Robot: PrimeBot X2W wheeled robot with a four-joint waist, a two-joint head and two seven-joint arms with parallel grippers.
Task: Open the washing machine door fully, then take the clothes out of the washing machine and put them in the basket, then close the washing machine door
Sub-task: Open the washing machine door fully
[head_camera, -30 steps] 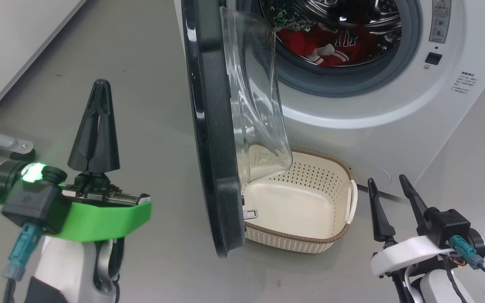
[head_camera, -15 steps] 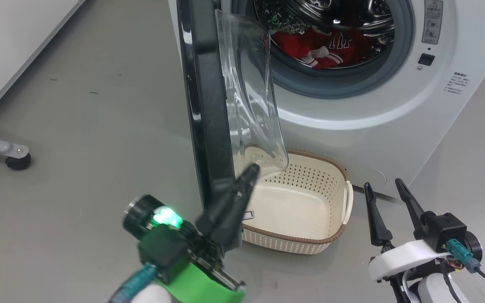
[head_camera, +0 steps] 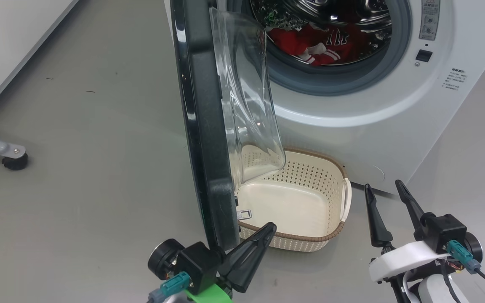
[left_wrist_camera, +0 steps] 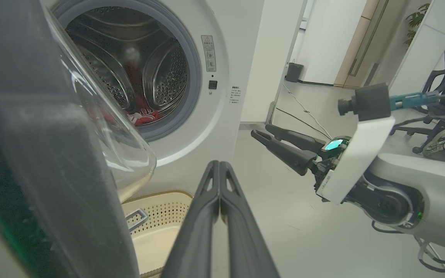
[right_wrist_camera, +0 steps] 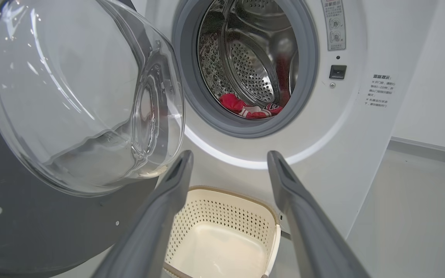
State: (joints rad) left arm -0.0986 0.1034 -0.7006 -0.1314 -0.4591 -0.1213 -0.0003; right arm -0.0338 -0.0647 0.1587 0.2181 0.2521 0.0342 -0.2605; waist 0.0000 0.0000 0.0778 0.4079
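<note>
The washing machine point(head_camera: 352, 139) stands with its black washing machine door point(head_camera: 200, 126) swung out, edge-on to me, glass bowl point(head_camera: 246, 97) facing the drum. Red clothes point(head_camera: 314, 44) lie in the drum, also seen as clothes point(right_wrist_camera: 245, 108) and clothes point(left_wrist_camera: 141, 116). The cream basket point(head_camera: 310, 237) sits on the floor under the opening, empty. My left gripper point(head_camera: 269, 228) is shut on nothing, at the door's bottom edge, by the basket's near rim; whether it touches the door I cannot tell. My right gripper point(head_camera: 382, 185) is open, right of the basket.
Grey floor stretches out left of the door. A metal leg with a caster point(head_camera: 13, 160) stands at far left, below a white wall point(head_camera: 6, 42). Behind the right arm, the left wrist view shows an office chair point(left_wrist_camera: 442, 77) and a person's foot point(left_wrist_camera: 437, 143).
My left gripper swung from the door's outer left side down and right to its bottom edge. The head camera shifted a little. The right gripper and door held still.
</note>
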